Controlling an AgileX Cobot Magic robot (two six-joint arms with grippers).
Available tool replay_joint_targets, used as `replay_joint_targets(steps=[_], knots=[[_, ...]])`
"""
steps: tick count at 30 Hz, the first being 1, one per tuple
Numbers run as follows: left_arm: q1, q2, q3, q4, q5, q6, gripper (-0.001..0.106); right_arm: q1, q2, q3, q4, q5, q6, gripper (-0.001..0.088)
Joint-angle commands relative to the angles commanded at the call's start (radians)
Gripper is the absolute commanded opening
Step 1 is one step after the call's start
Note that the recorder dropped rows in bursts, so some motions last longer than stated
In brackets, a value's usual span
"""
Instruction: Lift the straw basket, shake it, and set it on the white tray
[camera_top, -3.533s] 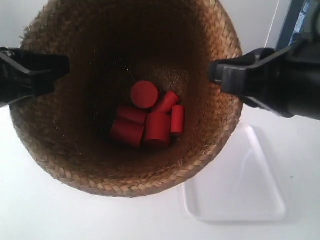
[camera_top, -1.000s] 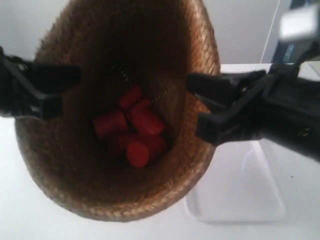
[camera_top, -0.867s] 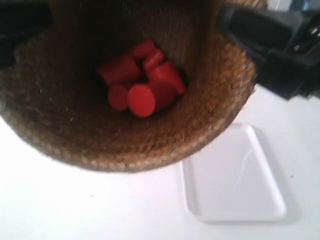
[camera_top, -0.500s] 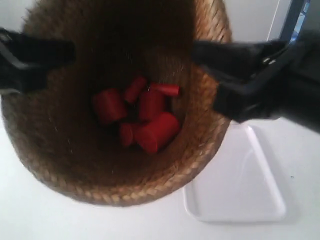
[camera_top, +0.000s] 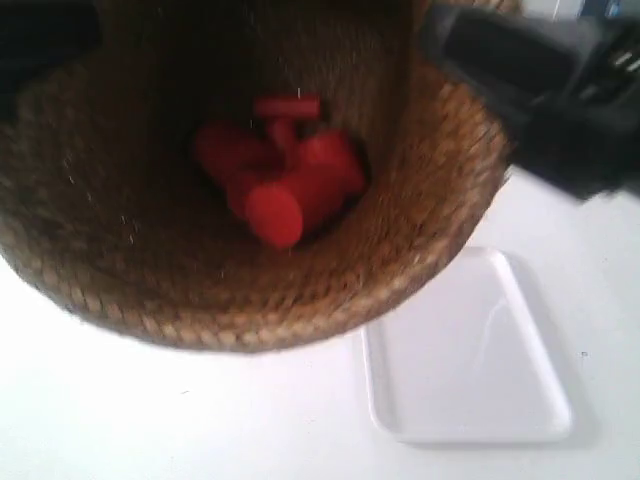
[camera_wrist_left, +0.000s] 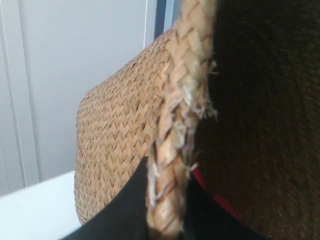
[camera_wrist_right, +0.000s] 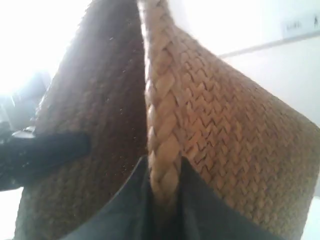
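The brown woven straw basket (camera_top: 150, 270) hangs in the air close to the exterior camera, blurred, with several red cylinders (camera_top: 280, 180) tumbling on its dark bottom. My left gripper (camera_wrist_left: 167, 200) is shut on the braided rim (camera_wrist_left: 180, 100), one finger outside the wall and one inside. My right gripper (camera_wrist_right: 164, 187) is shut on the opposite stretch of the rim (camera_wrist_right: 162, 100). In the exterior view the arm at the view's right (camera_top: 550, 90) shows at the rim; the other arm is a dark shape at the top left corner. The white tray (camera_top: 470, 350) lies on the table below, to the right of the basket.
The white table (camera_top: 150, 420) lies under the basket. A pale wall (camera_wrist_left: 75, 75) and a dark blue upright (camera_wrist_left: 161, 15) stand behind, seen in the left wrist view.
The basket has been swinging up and down and side to side between the frames. The red cylinders have rolled about inside. Both grippers have kept hold of the rim; the tray has not moved.
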Motion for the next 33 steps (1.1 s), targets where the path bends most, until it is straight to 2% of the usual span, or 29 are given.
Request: replay_joint_targets(steps=[2, 4, 7, 9, 11, 13, 14, 15, 16, 17, 18, 19, 20, 21, 22, 24, 25, 26, 27, 28, 30, 33], knots=[[0.003, 0.086, 0.069, 0.001, -0.034, 0.019, 0.0, -0.021, 0.144, 0.04, 0.051, -0.063, -0.087, 0.0], [0.007, 0.113, 0.068, -0.031, -0.065, -0.018, 0.0, -0.031, 0.204, 0.012, 0.18, -0.036, -0.03, 0.0], [-0.005, 0.026, -0.004, -0.024, -0.048, -0.054, 0.0, -0.014, 0.121, -0.097, 0.161, 0.19, 0.047, 0.0], [-0.008, -0.029, -0.045, -0.02, -0.045, -0.049, 0.0, 0.001, 0.059, -0.137, 0.137, 0.231, 0.033, 0.0], [-0.008, -0.058, -0.055, -0.015, -0.042, -0.04, 0.0, 0.003, 0.022, -0.137, 0.133, 0.218, 0.008, 0.0], [-0.008, -0.039, -0.024, -0.013, -0.005, 0.006, 0.0, -0.001, 0.05, -0.093, 0.133, 0.145, -0.022, 0.0], [-0.008, -0.012, 0.002, -0.013, -0.003, 0.01, 0.0, -0.007, 0.087, -0.064, 0.133, 0.082, -0.038, 0.0], [-0.006, 0.08, 0.076, -0.013, -0.031, 0.035, 0.0, -0.025, 0.21, -0.008, 0.146, -0.02, -0.068, 0.0], [-0.006, 0.111, 0.09, -0.018, -0.045, 0.05, 0.0, -0.035, 0.25, -0.006, 0.158, -0.024, -0.065, 0.0], [-0.012, 0.117, 0.061, -0.047, -0.031, 0.02, 0.0, -0.034, 0.245, -0.05, 0.189, 0.077, 0.001, 0.0], [-0.019, 0.088, 0.031, -0.047, -0.005, 0.02, 0.0, -0.028, 0.215, -0.082, 0.175, 0.134, 0.005, 0.0], [-0.02, 0.034, -0.019, -0.047, 0.018, 0.026, 0.0, -0.008, 0.128, -0.129, 0.144, 0.224, -0.003, 0.0], [-0.018, 0.015, -0.029, -0.047, 0.015, 0.034, 0.0, -0.008, 0.098, -0.131, 0.132, 0.229, -0.01, 0.0], [-0.018, 0.007, -0.029, -0.047, 0.0, 0.051, 0.0, -0.011, 0.063, -0.117, 0.13, 0.2, -0.053, 0.0], [-0.018, 0.034, -0.009, -0.047, -0.005, 0.073, 0.0, -0.025, 0.084, -0.077, 0.134, 0.122, -0.105, 0.0], [0.004, 0.124, 0.026, -0.049, -0.032, 0.081, 0.0, -0.073, 0.188, -0.025, 0.171, 0.014, -0.157, 0.0], [0.011, 0.143, 0.014, -0.08, -0.008, 0.047, 0.0, -0.091, 0.206, -0.031, 0.194, 0.063, -0.151, 0.0], [0.011, 0.123, -0.023, -0.114, 0.069, 0.008, 0.0, -0.089, 0.176, -0.07, 0.2, 0.177, -0.137, 0.0], [0.003, 0.089, -0.074, -0.114, 0.132, 0.01, 0.0, -0.081, 0.115, -0.119, 0.198, 0.302, -0.135, 0.0], [0.001, 0.037, -0.125, -0.109, 0.173, 0.024, 0.0, -0.072, 0.037, -0.159, 0.198, 0.359, -0.135, 0.0], [0.001, -0.008, -0.152, -0.075, 0.144, 0.056, 0.0, -0.071, -0.06, -0.157, 0.196, 0.272, -0.138, 0.0], [0.009, 0.056, -0.093, -0.04, 0.113, 0.074, 0.0, -0.071, -0.003, -0.059, 0.197, 0.123, -0.17, 0.0]])
